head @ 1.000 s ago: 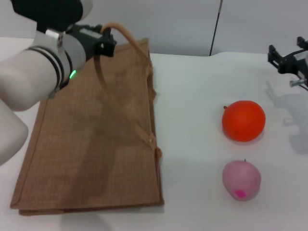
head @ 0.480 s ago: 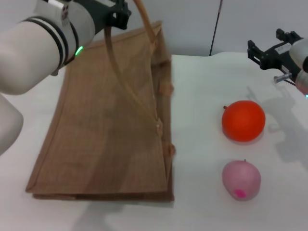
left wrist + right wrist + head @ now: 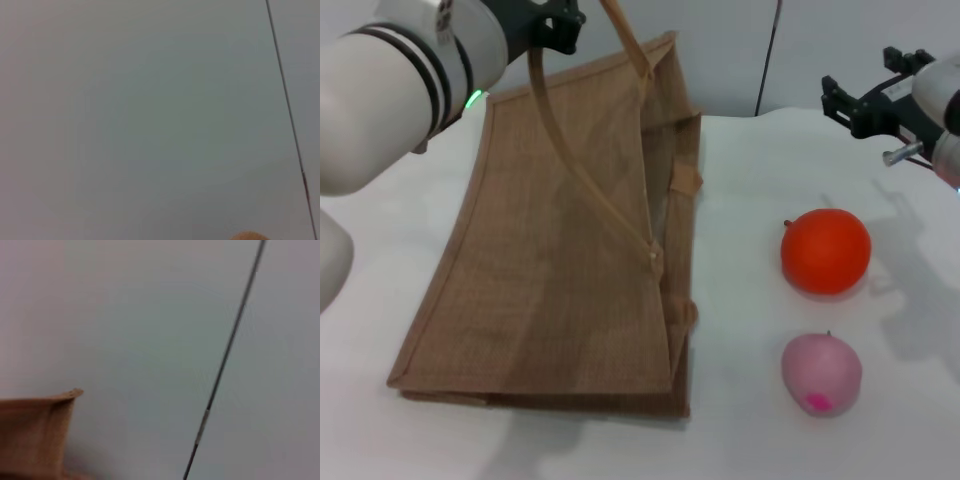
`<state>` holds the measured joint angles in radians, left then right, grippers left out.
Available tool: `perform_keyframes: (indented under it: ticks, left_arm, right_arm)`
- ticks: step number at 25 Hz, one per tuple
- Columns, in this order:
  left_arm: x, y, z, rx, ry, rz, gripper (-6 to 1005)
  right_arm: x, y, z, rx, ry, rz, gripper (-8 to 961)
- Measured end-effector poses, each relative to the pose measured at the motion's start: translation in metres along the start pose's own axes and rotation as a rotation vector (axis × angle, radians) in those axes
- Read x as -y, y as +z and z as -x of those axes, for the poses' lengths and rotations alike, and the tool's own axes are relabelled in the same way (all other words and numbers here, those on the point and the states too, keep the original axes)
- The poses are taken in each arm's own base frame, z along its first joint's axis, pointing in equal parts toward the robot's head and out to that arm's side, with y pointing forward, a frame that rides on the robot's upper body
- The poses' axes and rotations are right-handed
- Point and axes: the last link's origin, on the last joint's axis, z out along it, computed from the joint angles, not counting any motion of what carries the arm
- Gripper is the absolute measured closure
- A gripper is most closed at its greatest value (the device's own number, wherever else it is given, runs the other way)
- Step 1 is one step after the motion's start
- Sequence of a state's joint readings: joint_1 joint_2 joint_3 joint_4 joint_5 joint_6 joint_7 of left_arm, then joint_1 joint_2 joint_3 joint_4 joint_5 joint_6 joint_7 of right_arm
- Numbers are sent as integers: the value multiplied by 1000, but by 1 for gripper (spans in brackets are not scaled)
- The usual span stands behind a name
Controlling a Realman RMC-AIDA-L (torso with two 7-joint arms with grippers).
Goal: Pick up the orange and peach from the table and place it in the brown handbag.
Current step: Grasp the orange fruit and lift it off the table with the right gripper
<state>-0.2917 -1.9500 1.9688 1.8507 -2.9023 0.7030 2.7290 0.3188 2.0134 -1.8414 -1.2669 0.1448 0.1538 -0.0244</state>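
Lifted higher, brown handbag [image 3: 570, 250] mouth apparently gapes toward orange [image 3: 826, 251].

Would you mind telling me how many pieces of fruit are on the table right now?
2: the orange lies right of the brown handbag; the peach sits just nearer the robot. None shows inside the bag.

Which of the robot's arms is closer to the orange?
Right. The right gripper hovers just beyond the orange; the left gripper holds the brown handbag handle, far across.
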Motion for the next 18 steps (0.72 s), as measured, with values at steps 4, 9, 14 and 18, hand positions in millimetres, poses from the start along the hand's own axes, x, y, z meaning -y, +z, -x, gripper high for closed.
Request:
perform_keyframes:
  ticks: [4, 9, 14, 18]
  left_arm:
    - [2, -2, 2, 6, -6, -7, 875]
    - [3, -3, 4, 9, -8, -10, 875]
    - [2, -3, 2, 6, -6, -7, 876]
    - [2, -3, 3, 8, -7, -8, 877]
  right_arm:
    - [-10, -11, 6, -50, -44, 26, 181]
    - [-28, -24, 15, -135, -86, 82, 176]
    - [-37, -36, 18, -259, -124, 125, 173]
    - [-41, -43, 20, -324, -118, 191, 173]
